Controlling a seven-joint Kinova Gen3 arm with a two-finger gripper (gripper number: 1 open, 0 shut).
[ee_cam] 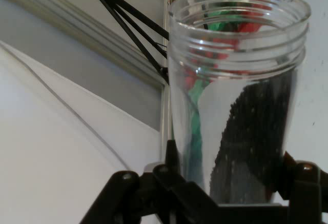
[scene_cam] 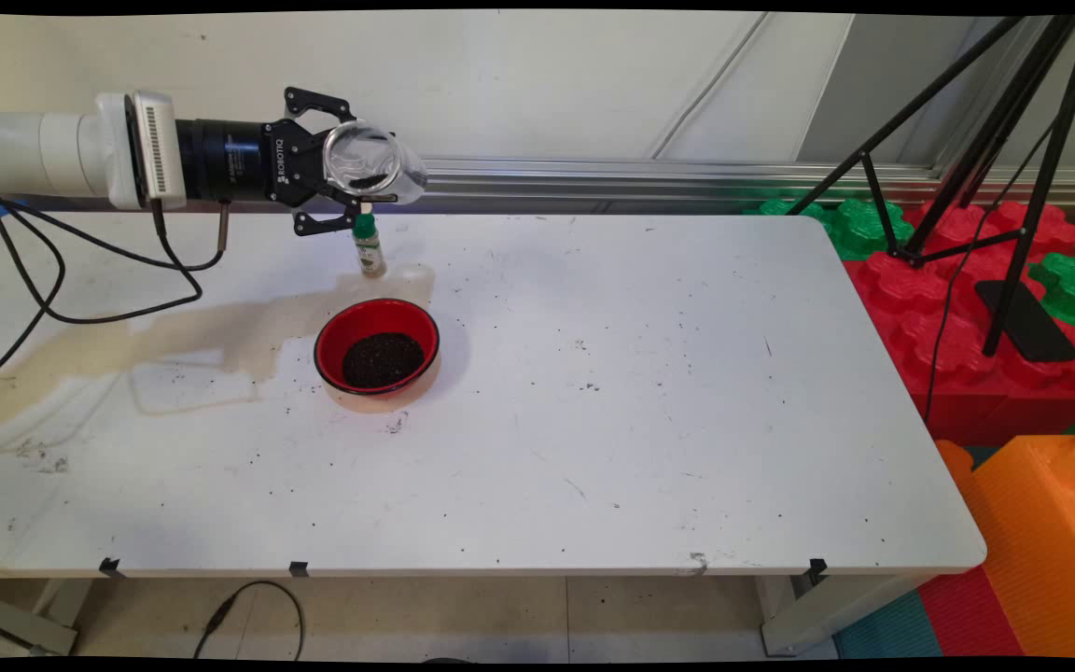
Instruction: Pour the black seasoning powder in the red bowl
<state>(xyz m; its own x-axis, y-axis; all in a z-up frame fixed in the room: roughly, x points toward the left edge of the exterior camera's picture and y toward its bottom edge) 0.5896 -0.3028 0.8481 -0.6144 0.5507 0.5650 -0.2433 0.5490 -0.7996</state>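
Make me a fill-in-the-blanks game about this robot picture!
1. The gripper holds a clear ____ on its side.
2. The bowl on the table is ____ in colour.
3. The small bottle behind the bowl has a ____ cap.
4. The bowl holds dark ____.

Missing words: jar; red; green; grains

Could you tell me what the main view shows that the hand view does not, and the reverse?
Only the main view shows the red bowl of dark grains on the white table, the small green-capped bottle standing behind the bowl, and the brownish shadow on the tabletop.

Only the hand view shows up close the clear jar's threaded open mouth and the dark grains lying along one side of it.

Both show the gripper shut on the jar, held on its side above the table, and the black tripod with red and green blocks beyond.
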